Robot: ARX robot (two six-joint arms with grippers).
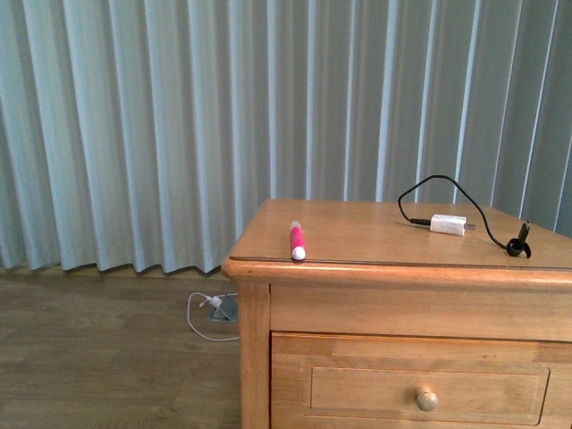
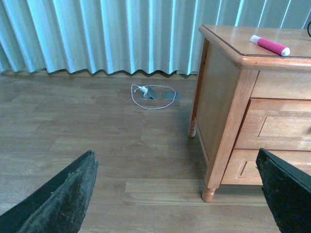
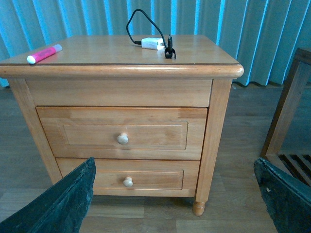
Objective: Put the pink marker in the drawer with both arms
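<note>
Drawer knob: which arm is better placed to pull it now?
Right. The right gripper, open, faces the drawer front, with the knob in plain view ahead. The left gripper is off to the cabinet side, where the marker lies.

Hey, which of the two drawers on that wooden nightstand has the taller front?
The upper drawer. Its front panel is clearly taller than that of the lower drawer, which sits just above the legs. Both are shut.
</note>
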